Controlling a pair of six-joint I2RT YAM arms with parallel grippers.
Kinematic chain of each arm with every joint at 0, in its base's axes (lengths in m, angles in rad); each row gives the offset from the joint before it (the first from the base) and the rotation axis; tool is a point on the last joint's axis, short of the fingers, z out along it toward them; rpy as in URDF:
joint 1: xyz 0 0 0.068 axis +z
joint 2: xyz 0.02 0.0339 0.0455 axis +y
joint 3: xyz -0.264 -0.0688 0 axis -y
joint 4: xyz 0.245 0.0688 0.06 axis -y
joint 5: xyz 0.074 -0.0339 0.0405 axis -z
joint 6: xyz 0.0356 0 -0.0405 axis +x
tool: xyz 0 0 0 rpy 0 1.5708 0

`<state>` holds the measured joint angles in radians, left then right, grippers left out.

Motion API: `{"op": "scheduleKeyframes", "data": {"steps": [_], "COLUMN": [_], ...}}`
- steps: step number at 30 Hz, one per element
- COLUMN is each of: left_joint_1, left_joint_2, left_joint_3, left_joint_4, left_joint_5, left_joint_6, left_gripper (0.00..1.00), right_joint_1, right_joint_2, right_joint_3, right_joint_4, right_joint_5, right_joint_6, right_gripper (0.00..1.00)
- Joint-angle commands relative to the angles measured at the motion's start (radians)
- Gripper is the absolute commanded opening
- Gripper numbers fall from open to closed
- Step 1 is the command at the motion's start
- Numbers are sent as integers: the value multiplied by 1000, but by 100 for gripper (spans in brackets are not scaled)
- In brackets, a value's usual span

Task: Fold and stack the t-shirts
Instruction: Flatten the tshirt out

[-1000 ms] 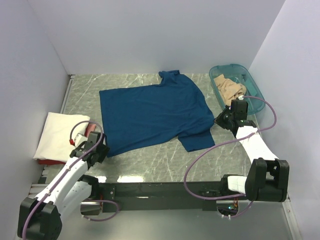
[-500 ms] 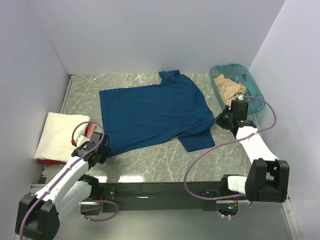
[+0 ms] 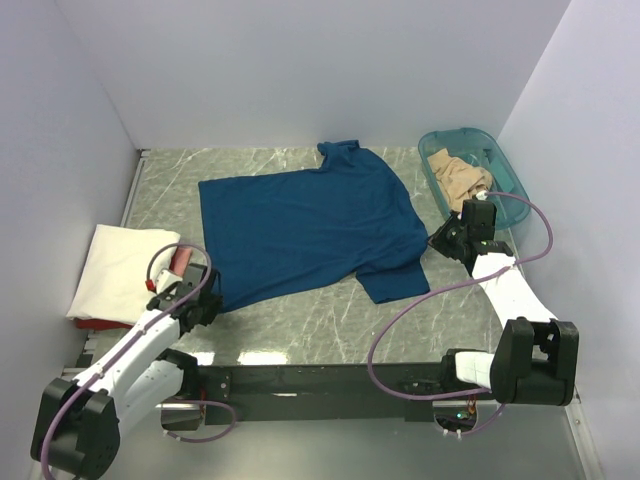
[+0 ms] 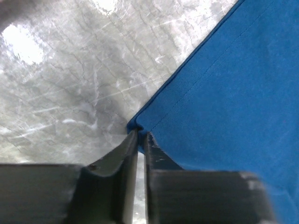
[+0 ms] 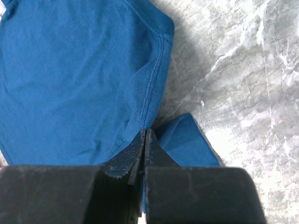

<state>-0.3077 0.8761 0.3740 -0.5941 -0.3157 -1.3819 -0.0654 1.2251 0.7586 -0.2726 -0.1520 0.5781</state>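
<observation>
A dark blue t-shirt (image 3: 310, 225) lies spread flat across the middle of the table. My left gripper (image 3: 207, 298) sits at its near-left hem corner. In the left wrist view the jaws (image 4: 140, 134) are pinched together on that corner of the blue t-shirt (image 4: 224, 88). My right gripper (image 3: 440, 240) is at the shirt's right side, where the sleeve joins the body. In the right wrist view it (image 5: 145, 132) is shut on the seam of the blue t-shirt (image 5: 70, 79). A cream-white t-shirt (image 3: 115, 265) lies folded at the left. A tan t-shirt (image 3: 460, 178) sits crumpled in the tub.
The teal translucent tub (image 3: 505, 175) stands at the back right, just beyond my right gripper. Something red (image 3: 100, 323) shows under the cream-white shirt's near edge. White walls close in the table on the left, back and right.
My left gripper has edged slightly forward and its jaws have closed onto the blue shirt's hem corner. The right arm and the shirt have not moved.
</observation>
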Motion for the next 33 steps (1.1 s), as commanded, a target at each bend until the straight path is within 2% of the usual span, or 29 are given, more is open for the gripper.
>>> {"op": "scheduleKeyframes", "data": {"steps": [1, 4, 11, 19, 27, 33], "left_joint_1": [-4, -5, 18, 88, 88, 88], "left_joint_2": [15, 0, -77, -163, -183, -177], "left_joint_3": [8, 40, 235, 584, 911, 1034], "left_joint_4": [25, 11, -110, -182, -191, -138], "left_joint_5": [-33, -59, -198, -305, -342, -323], "left_joint_6": [0, 23, 104, 262, 353, 394], "left_gripper": [12, 1, 1, 1, 1, 1], "right_joint_1": [-2, -2, -4, -7, -13, -13], "right_joint_2": [-38, -48, -125, -279, -443, -475], "right_joint_3": [-4, 10, 102, 316, 577, 781], "right_joint_4": [29, 19, -54, -166, -319, -362], "right_joint_5": [-11, -12, -14, 0, 78, 71], "right_joint_6": [-12, -12, 6, 28, 32, 45], "right_gripper": [0, 0, 0, 0, 0, 0]}}
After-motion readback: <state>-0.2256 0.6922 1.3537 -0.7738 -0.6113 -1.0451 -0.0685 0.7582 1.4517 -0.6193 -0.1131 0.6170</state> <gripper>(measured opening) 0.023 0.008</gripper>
